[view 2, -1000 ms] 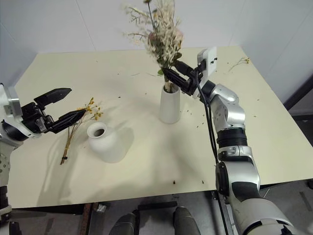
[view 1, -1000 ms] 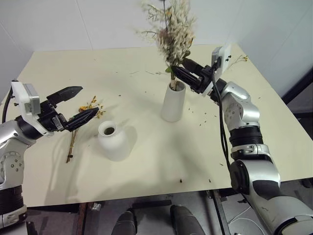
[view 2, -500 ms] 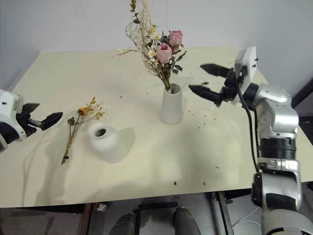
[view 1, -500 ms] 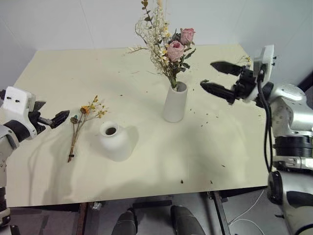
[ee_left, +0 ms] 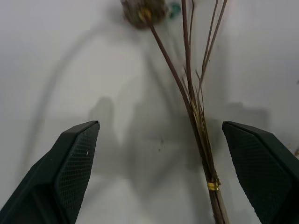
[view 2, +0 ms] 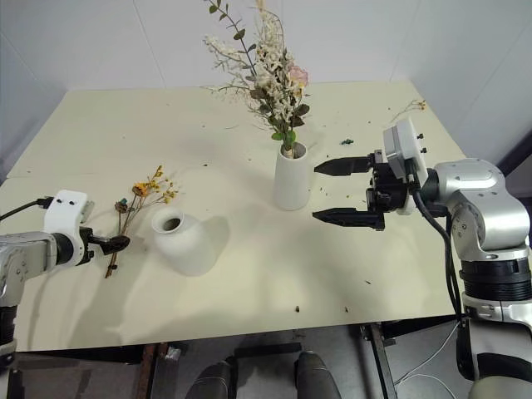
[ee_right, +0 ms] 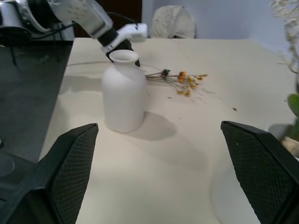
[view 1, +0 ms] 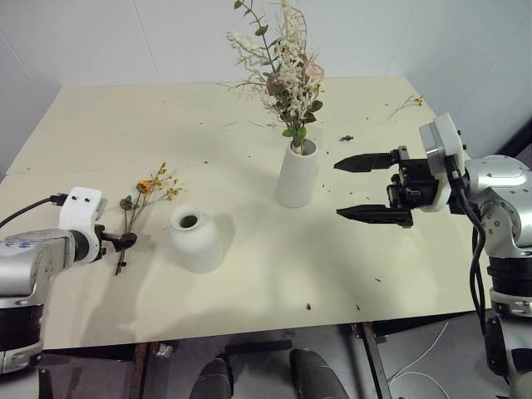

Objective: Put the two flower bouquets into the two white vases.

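The big bushy bouquet (view 1: 285, 71) stands with its stems in the tall white vase (view 1: 297, 176) at mid-table. To the right of that vase my right gripper (view 1: 338, 189) hangs open and empty, pointing left. The short squat white vase (view 1: 196, 242) stands nearer the front left, also seen in the right wrist view (ee_right: 124, 91). Left of it the sparse orange-yellow sprig (view 1: 140, 206) lies flat on the table. My left gripper (view 1: 119, 243) is low over the sprig's stem end. Its fingers are open on either side of the stems (ee_left: 194, 116) without touching them.
Dried scraps and crumbs dot the cream table (view 1: 249, 283). A small loose sprig (view 1: 407, 102) lies near the far right corner, and a dark bit (view 1: 343, 137) lies behind the tall vase. The table's front edge runs close under both arms.
My right gripper let go of the big bouquet, opened wide and drew back to the right; the bouquet stays in the tall vase. My left gripper tipped down and sank onto the sprig's stem end.
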Robot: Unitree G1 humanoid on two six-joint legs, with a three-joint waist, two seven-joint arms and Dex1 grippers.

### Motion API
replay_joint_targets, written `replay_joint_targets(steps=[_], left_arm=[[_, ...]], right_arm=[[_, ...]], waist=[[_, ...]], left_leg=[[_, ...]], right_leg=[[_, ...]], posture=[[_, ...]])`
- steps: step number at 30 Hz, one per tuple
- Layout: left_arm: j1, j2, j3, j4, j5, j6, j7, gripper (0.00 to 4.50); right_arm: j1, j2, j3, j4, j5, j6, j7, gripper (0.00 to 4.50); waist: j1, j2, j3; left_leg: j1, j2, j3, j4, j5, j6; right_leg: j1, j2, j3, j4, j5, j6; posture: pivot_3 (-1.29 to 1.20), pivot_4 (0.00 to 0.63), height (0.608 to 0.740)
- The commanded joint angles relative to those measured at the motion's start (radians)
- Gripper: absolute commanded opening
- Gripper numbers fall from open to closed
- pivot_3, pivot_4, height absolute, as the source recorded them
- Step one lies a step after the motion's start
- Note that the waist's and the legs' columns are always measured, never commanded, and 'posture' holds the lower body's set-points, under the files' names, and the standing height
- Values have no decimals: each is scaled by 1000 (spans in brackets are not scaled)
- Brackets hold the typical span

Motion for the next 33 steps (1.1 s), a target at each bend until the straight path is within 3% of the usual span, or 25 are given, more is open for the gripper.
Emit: replay_joint_targets(steps=[1, 3, 5, 14, 19, 26, 29, 33], left_arm=[[-12, -11, -12, 3, -1, 73, -9, 4500], [5, 42, -63, -4, -22, 107, -65, 4500], [6, 65, -75, -5, -24, 116, -86, 4113], [-44, 108, -81, 52, 8, 56, -123, 1501], [-66, 85, -65, 78, 17, -13, -116, 60], [-70, -104, 195, 113, -45, -477, -120, 21], [-12, -146, 208, 57, -83, -555, -190, 21], [-23, -279, 351, 8, -286, -708, -307, 21]], right_arm=[[-3, 19, 4, -48, 32, -21, 17, 4441], [10, 42, 5, -52, 31, -47, 9, 4441], [20, 65, -4, -53, 37, -72, -2, 4500], [26, 75, 3, -42, 20, -92, -25, 4500], [5, 68, 4, -3, -5, -127, -30, 4500], [-26, 61, -6, 68, -41, -178, -50, 4500], [-30, 63, -6, 90, -51, -192, -57, 4500], [-34, 78, -1, 114, -63, -212, -77, 4500]], waist=[[2, 0, 0], [2, -1, 0], [2, -1, -1], [-7, -1, -1], [-5, -1, -1], [11, -1, -1], [18, -2, -1], [25, -2, -1]], left_leg=[[0, 0, 0, 0, 0, 0], [0, 0, 0, 0, 0, 0], [0, 0, 0, 0, -1, -1], [1, 0, 0, 0, -1, -2], [1, 0, 0, 0, -1, -2], [0, 1, 0, 0, -1, -2], [0, 1, 1, 0, -2, -2], [-1, 1, 1, 1, -2, -2]], right_leg=[[0, 0, 0, 0, 0, 0], [0, 0, 0, 0, 0, 0], [0, 0, 0, 0, 0, 0], [0, 0, 0, 0, 0, 0], [0, 0, 0, 1, 0, 0], [0, 0, 0, -1, 0, 0], [0, 0, 0, -2, 0, 0], [0, 0, 0, -2, 0, 0]], posture=[[0, 150, 740], [0, 150, 740], [0, 150, 740], [0, 150, 740], [0, 150, 740], [0, 150, 740], [0, 150, 740], [0, 150, 740]])
